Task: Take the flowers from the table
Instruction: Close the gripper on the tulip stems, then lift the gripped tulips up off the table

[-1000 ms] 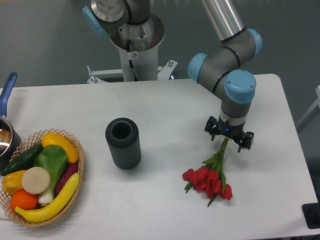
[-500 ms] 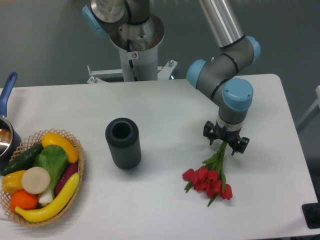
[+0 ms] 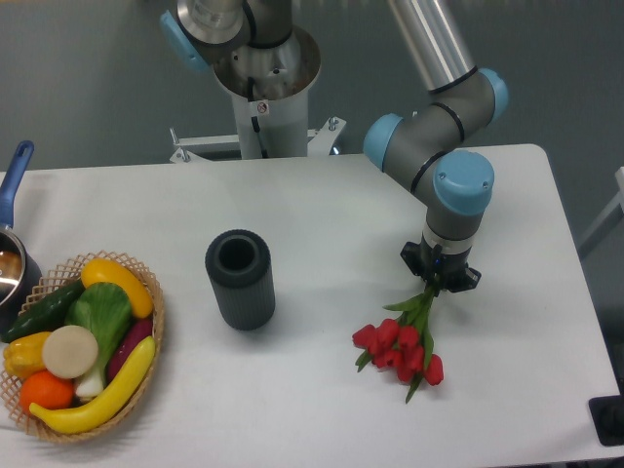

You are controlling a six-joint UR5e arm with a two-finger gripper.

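no words or numbers can be read. a tiny sticker (image 3: 259,106) sits on the robot's white base post (image 3: 265,117), too small to read.

White bench (image 3: 322,210) with rounded corners, dark ribbed cylinder (image 3: 240,279) upright near centre, wicker basket (image 3: 80,348) of produce at 8 o'clock, red tulips (image 3: 402,343) at 4 o'clock, pot (image 3: 12,255) at 9 o'clock edge

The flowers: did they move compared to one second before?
Yes. The flowers shifted slightly left and up, toward the dark cylinder, with the gripper now shut on their stems.
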